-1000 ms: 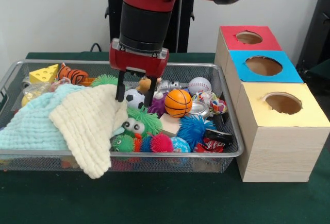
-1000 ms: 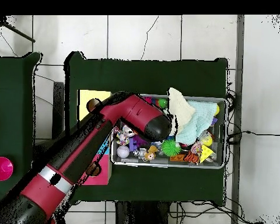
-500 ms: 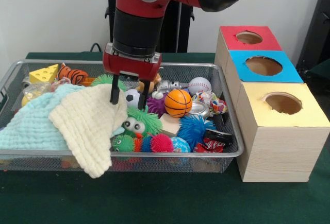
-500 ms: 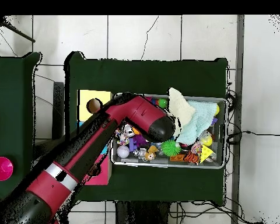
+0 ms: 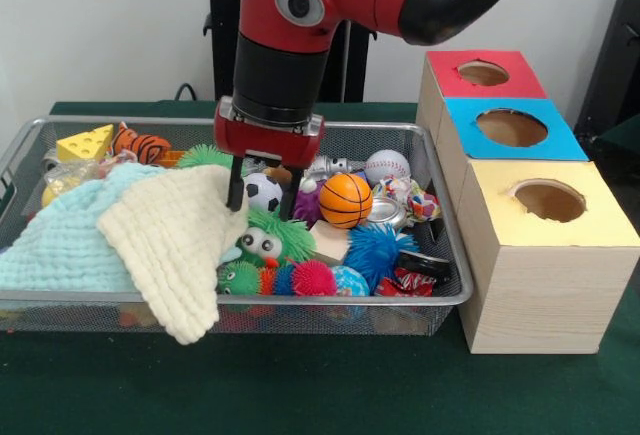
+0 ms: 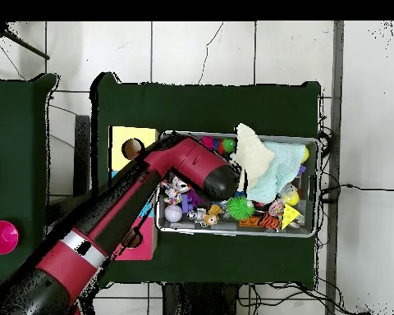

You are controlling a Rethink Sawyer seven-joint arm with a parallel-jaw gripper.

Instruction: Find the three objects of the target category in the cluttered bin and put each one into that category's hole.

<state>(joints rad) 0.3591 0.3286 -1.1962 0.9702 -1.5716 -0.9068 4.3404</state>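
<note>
My gripper (image 5: 262, 195) hangs open in the wire bin (image 5: 440, 300). Its two black fingers (image 5: 236, 187) stand on either side of a small black-and-white soccer ball (image 5: 264, 191). An orange basketball (image 5: 346, 200) lies just right of it, and a white baseball (image 5: 386, 166) sits further back right. At the right stand three boxes with round holes, topped red (image 5: 520, 73), blue (image 5: 560, 140) and yellow (image 5: 600, 230). In the overhead view the red arm (image 6: 192, 168) covers the gripper and the balls under it.
A cream cloth (image 5: 175, 235) lies over a mint cloth (image 5: 55, 245) at the bin's left, touching the left finger. Fuzzy green (image 5: 285, 235), blue (image 5: 380, 250) and pink (image 5: 313, 277) toys, a cheese wedge (image 5: 87, 142) and a striped tiger toy (image 5: 143, 145) crowd the bin.
The gripper shifted slightly left, then came back right and lower; it still straddles the soccer ball. Its fingers kept the same gap.
</note>
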